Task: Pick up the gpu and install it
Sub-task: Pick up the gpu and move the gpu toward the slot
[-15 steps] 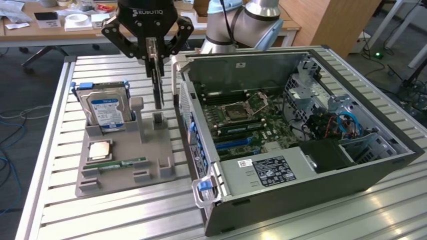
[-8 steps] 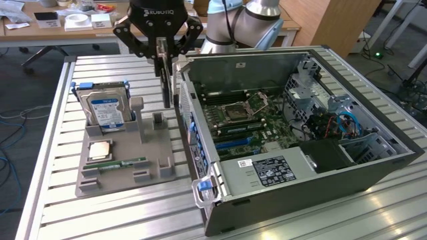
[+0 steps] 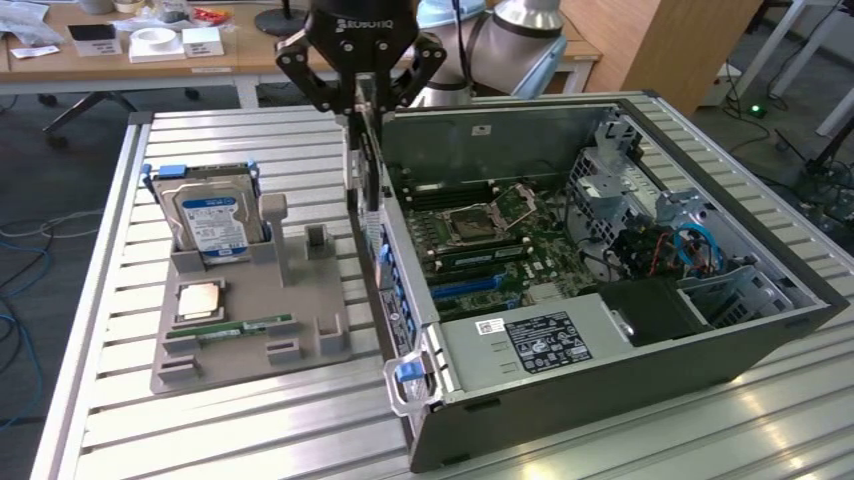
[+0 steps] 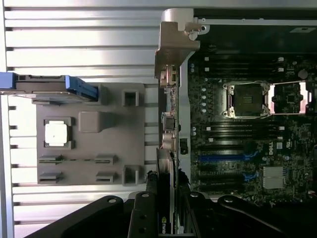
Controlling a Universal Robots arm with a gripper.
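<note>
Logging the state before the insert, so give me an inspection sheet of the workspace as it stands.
Surface: slatted metal table, level.
Job's things: gpu held on edge at the tray-side wall of the open computer case, not in a motherboard slot.
Clutter: grey parts tray with an upright hard drive, a CPU and a memory stick.
Grippers: gripper shut on the gpu.
Cables: blue cables inside the case; loose cables on the floor at the exterior view's left.
Surroundings: wooden desk with small boxes behind.
</note>
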